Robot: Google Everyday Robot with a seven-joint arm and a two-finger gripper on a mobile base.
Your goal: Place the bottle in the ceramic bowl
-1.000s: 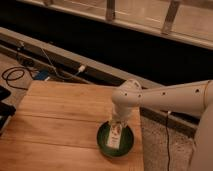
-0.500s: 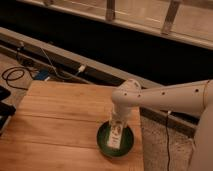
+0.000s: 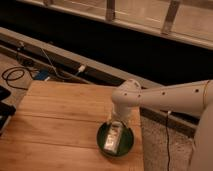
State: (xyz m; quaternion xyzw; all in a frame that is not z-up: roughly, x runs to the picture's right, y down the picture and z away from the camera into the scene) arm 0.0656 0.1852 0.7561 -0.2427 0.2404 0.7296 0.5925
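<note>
The dark-green ceramic bowl (image 3: 116, 140) sits near the right edge of the wooden table (image 3: 55, 125). Inside it is the white bottle (image 3: 114, 136), tilted, its pale label facing up. My gripper (image 3: 115, 121) reaches down from the white arm (image 3: 165, 97) directly over the bowl's far side, at the bottle's upper end. The wrist hides the fingertips.
Black cables (image 3: 15, 75) and a blue connector (image 3: 42, 76) lie on the floor left of the table's far corner. A dark ledge and railing run along the back. A dark object (image 3: 4, 111) sits at the table's left edge. A thin cable (image 3: 167, 140) hangs right of the table.
</note>
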